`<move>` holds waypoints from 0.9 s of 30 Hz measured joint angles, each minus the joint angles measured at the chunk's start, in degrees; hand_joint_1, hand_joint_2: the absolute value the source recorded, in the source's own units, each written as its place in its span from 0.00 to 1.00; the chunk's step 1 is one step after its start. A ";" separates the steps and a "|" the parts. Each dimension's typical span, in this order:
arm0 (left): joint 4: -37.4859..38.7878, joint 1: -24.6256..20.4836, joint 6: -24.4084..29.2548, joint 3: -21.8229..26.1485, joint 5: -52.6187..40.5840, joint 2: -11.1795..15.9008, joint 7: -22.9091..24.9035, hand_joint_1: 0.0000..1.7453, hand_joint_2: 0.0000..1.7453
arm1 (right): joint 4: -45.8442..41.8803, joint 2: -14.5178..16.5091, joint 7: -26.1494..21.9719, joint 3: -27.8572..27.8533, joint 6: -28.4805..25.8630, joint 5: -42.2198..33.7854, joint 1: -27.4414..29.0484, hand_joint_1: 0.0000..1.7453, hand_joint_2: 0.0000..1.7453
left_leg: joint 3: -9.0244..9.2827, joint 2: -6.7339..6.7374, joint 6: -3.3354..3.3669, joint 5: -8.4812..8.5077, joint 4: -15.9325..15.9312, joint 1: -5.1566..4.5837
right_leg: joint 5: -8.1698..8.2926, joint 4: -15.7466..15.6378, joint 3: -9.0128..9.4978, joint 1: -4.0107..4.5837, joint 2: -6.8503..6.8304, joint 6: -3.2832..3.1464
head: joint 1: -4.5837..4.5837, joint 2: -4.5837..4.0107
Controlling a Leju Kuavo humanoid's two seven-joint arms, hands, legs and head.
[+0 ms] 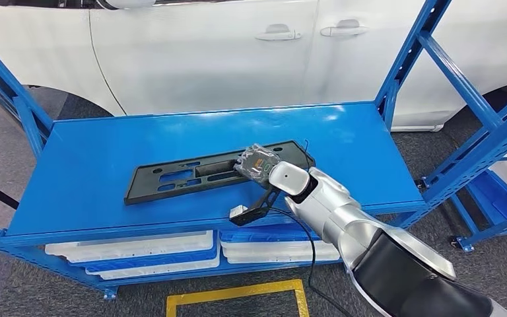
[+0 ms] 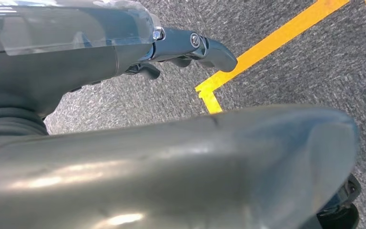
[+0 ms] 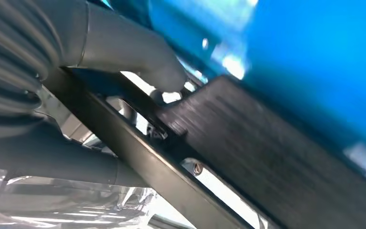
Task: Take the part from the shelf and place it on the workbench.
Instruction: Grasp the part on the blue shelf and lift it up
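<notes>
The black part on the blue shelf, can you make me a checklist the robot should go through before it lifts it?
1. Right hand on the black part: ok, it sits at the part's right end.
2. Fingers wrapped around the part: ok, the right wrist view has the thumb over one face and a finger under the other.
3. Grip firm enough to lift: cannot tell.
4. Part flat on the blue shelf: no, it is tipped up at the hand.
5. Shelf around the part free of other things: ok.
6. Left hand out of the way: ok, it hangs over the floor.
</notes>
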 joint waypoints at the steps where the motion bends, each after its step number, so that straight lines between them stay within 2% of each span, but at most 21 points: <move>1: 0.00 -0.02 0.04 0.00 0.08 -0.01 -0.02 0.00 0.00 | -0.31 -0.03 -0.59 -0.01 0.19 -0.69 -0.32 1.00 1.00 | -0.04 -0.01 -0.19 -0.12 0.13 -0.11 | 0.94 -2.89 1.34 0.08 0.01 -0.21 | 0.00 0.00; 2: 0.00 -0.03 0.10 0.00 0.13 -0.01 -0.05 0.00 0.00 | -0.60 -0.07 -1.15 -0.02 0.31 -1.32 -0.52 1.00 1.00 | -0.09 -0.02 -0.42 -0.21 0.21 -0.20 | 1.18 -4.32 1.97 0.17 0.02 -0.39 | 0.00 0.00; 5: 0.00 -0.07 0.39 0.00 0.21 -0.05 -0.27 0.00 0.00 | -1.36 -0.32 -3.59 -0.39 1.57 -4.45 -0.63 1.00 1.00 | -0.06 -0.01 -1.24 -0.43 0.23 -0.23 | 1.24 -4.94 2.14 0.09 0.02 -1.12 | 0.00 0.00; 6: 0.00 -0.08 0.50 0.00 0.20 -0.07 -0.34 0.00 0.00 | -1.57 -0.39 -4.87 -0.84 2.83 -6.49 -0.65 1.00 1.00 | -0.36 0.00 -1.55 -1.07 0.99 -0.20 | 1.36 -5.17 2.26 -0.05 -0.03 -1.45 | -0.01 0.00; 8: 0.00 -0.11 0.68 -0.02 0.07 -0.09 -0.40 0.00 0.00 | -1.91 -0.43 -8.29 -2.56 7.31 -12.56 -0.67 1.00 1.00 | -2.51 0.04 -2.12 -4.01 5.90 0.04 | 1.51 -5.47 2.46 -0.30 -0.12 -1.87 | -0.01 0.00; 10: 0.00 -0.10 1.15 -0.10 -0.35 -0.11 -0.44 0.00 0.00 | -2.01 -0.45 -12.62 -5.51 14.08 -20.76 -0.67 1.00 1.00 | -6.12 0.06 -2.62 -7.39 13.68 0.35 | 1.46 -5.46 2.48 -0.32 -0.12 -2.01 | -0.01 0.00; 11: 0.00 -0.08 1.82 -0.24 -0.76 -0.11 -0.54 0.00 0.00 | -2.06 -0.47 -14.85 -7.25 17.62 -24.92 -0.67 1.00 1.00 | -7.33 0.06 -2.79 -7.92 16.13 0.50 | 1.41 -5.45 2.53 -0.31 -0.10 -2.02 | -0.01 0.00; 12: 0.00 -0.05 2.84 -0.46 -1.22 -0.11 -0.77 0.00 0.00 | -2.17 -0.48 -16.86 -8.95 20.56 -28.74 -0.67 1.00 1.00 | -7.54 0.07 -2.90 -7.37 16.50 0.63 | 1.36 -5.43 2.61 -0.31 -0.05 -2.00 | -0.01 0.00; 13: 0.00 -0.05 4.38 -0.76 -1.70 -0.11 -1.20 0.00 0.00 | -2.46 -0.49 -18.66 -10.72 22.60 -32.43 -0.75 1.00 1.00 | -6.52 0.08 -2.92 -5.68 14.33 0.75 | 1.27 -5.39 2.77 -0.32 0.03 -1.93 | -0.02 0.00; 15: 0.00 -0.09 8.63 -1.58 -2.50 -0.14 -2.57 0.00 0.50 | -3.71 -0.48 -21.67 -14.66 24.86 -39.81 -1.21 1.00 1.00 | -2.59 0.14 -2.75 -1.79 6.31 0.84 | 1.01 -5.24 3.10 -0.26 0.24 -1.61 | -0.01 0.00; 16: 0.00 -0.13 11.02 -2.01 -2.84 -0.18 -3.52 0.00 0.75 | -4.69 -0.46 -22.73 -16.84 25.73 -43.72 -1.54 1.00 1.00 | -0.96 0.11 -2.50 -0.64 2.90 0.75 | 0.89 -5.10 3.13 -0.17 0.34 -1.35 | -0.01 0.00; 17: 0.00 -0.17 13.16 -2.48 -3.04 -0.24 -4.63 0.00 1.00 | -5.97 -0.45 -23.28 -18.88 26.81 -47.57 -1.80 1.00 1.00 | -0.14 0.07 -2.21 -0.24 1.00 0.63 | 0.86 -5.03 3.06 -0.11 0.39 -1.03 | -0.01 0.00; 20: 0.01 -0.21 15.38 -3.29 -1.79 -0.40 -7.94 0.00 1.00 | -11.18 -0.40 -21.91 -23.49 30.80 -58.39 -2.32 1.00 1.00 | -0.19 -0.12 -1.16 -0.05 0.13 0.48 | 0.94 -5.01 2.68 -0.12 0.31 0.01 | 0.00 0.00; 22: 0.02 -0.33 13.03 -2.92 0.73 -0.51 -8.82 0.00 1.00 | -15.71 -0.32 -18.85 -25.76 33.67 -65.93 -3.14 1.00 1.00 | -0.19 -0.12 -0.50 0.29 -0.22 0.61 | -0.46 -3.11 1.75 -0.26 0.17 0.55 | 0.00 0.00; 23: 0.02 -0.43 11.31 -2.50 2.07 -0.55 -9.03 0.00 0.75 | -18.12 -0.29 -17.11 -26.65 34.93 -69.90 -3.65 1.00 1.00 | -0.19 -0.09 -0.26 0.38 -0.33 0.63 | -2.03 -0.46 0.51 -0.35 0.11 0.74 | 0.00 0.00; 25: 0.02 -0.59 7.70 -1.36 4.25 -0.56 -9.68 0.00 0.75 | -22.80 -0.29 -13.81 -27.91 37.37 -78.23 -4.36 1.00 1.00 | -0.25 -0.05 0.02 0.33 -0.32 0.48 | -5.46 7.18 -3.11 -0.39 0.05 0.99 | 0.00 0.00; 26: 0.02 -0.66 6.20 -0.79 4.95 -0.56 -10.08 0.00 0.75 | -24.79 -0.37 -12.43 -28.23 38.62 -81.99 -4.39 1.00 1.00 | -0.24 -0.06 0.09 0.28 -0.30 0.42 | -6.26 10.15 -4.61 -0.39 0.05 1.06 | 0.00 0.00; 27: 0.02 -0.72 4.96 -0.31 5.50 -0.55 -10.46 0.00 1.00 | -26.65 -0.47 -11.16 -28.45 39.92 -85.58 -4.24 1.00 1.00 | -0.22 -0.08 0.14 0.24 -0.25 0.38 | -5.98 11.27 -5.31 -0.39 0.05 1.04 | 0.00 0.00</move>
